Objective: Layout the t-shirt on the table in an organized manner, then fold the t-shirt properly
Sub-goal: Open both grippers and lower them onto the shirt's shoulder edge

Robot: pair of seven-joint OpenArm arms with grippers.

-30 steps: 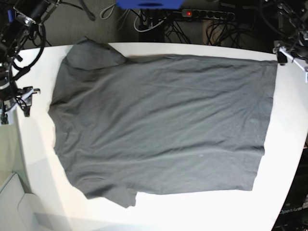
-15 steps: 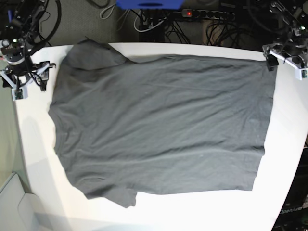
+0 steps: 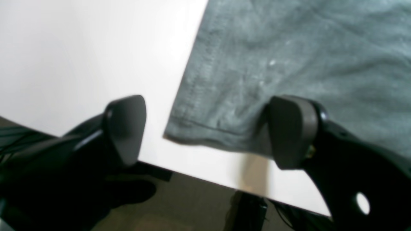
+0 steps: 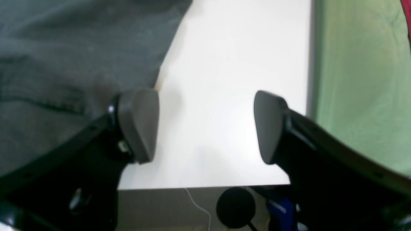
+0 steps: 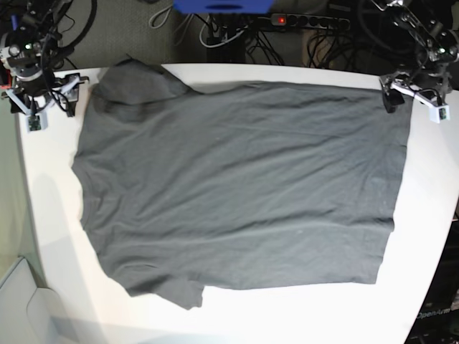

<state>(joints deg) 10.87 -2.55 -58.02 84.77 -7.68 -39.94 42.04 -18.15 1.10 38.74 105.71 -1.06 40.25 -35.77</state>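
— Handling the t-shirt (image 5: 237, 186): what do you expect?
— Soft, light, limp; it lies flat on the table (image 5: 430, 186). Your left gripper (image 3: 205, 131) gapes over its hem corner; pinch there. Right gripper (image 4: 205, 125), also spread, has the sleeve beside its pad.

Hovered at opposite far corners, left gripper (image 3: 205, 131) and right gripper (image 4: 205, 126) both angled downward, jaws spread wide, nothing between them.

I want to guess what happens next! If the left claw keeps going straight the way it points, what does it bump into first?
Probably the t-shirt. The open left claw straddles the shirt's hemmed corner near the table edge, so the cloth comes first, though the height above it is unclear.
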